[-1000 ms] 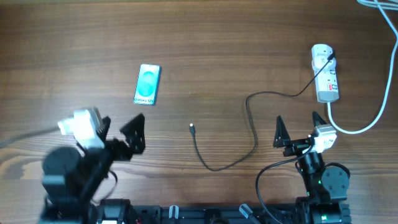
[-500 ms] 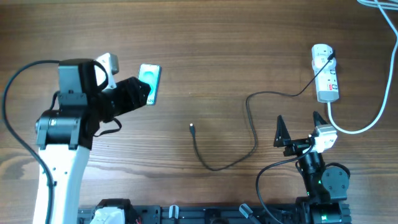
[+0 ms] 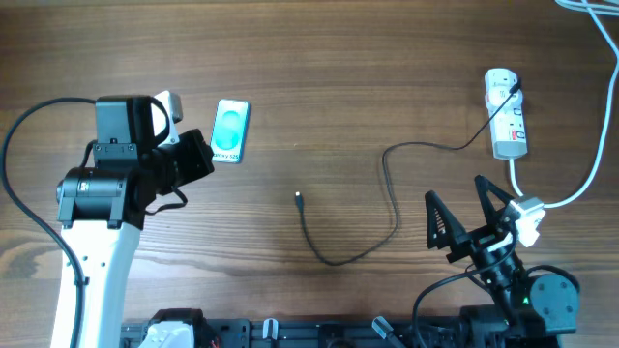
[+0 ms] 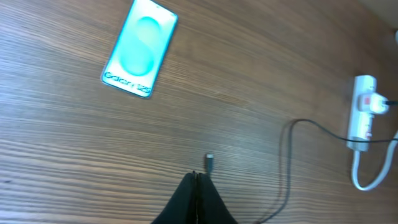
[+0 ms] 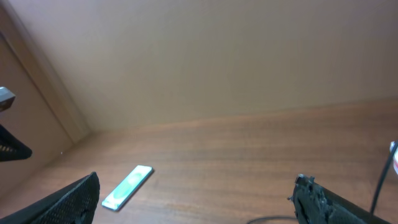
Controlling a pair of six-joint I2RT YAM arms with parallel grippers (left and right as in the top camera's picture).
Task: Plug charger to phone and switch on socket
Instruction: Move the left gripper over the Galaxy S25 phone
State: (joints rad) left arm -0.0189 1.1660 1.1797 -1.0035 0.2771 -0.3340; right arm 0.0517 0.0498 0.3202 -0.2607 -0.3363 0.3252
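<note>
The phone (image 3: 230, 130) lies flat with its turquoise screen up, left of the table's middle; it also shows in the wrist views (image 4: 139, 48) (image 5: 127, 186). My left gripper (image 3: 203, 157) is shut and holds nothing. It hovers just left of the phone's near end, its tips (image 4: 196, 176) pressed together. The charger's black cable (image 3: 392, 208) curls across the middle, its small connector tip (image 3: 299, 200) (image 4: 209, 162) lying loose on the wood. The far end is plugged into the white socket (image 3: 507, 116) (image 4: 363, 112) at the right. My right gripper (image 3: 462, 211) (image 5: 196, 186) stands open near the front right, above the table.
A white lead (image 3: 580, 184) loops from the socket's near end toward the right edge. Another white cable (image 3: 592, 17) crosses the far right corner. Bare wood lies between the phone and the connector tip.
My left arm swung up from the front left to beside the phone, and its jaws closed on nothing. My right gripper shifted a little to the right and tilted, still open.
</note>
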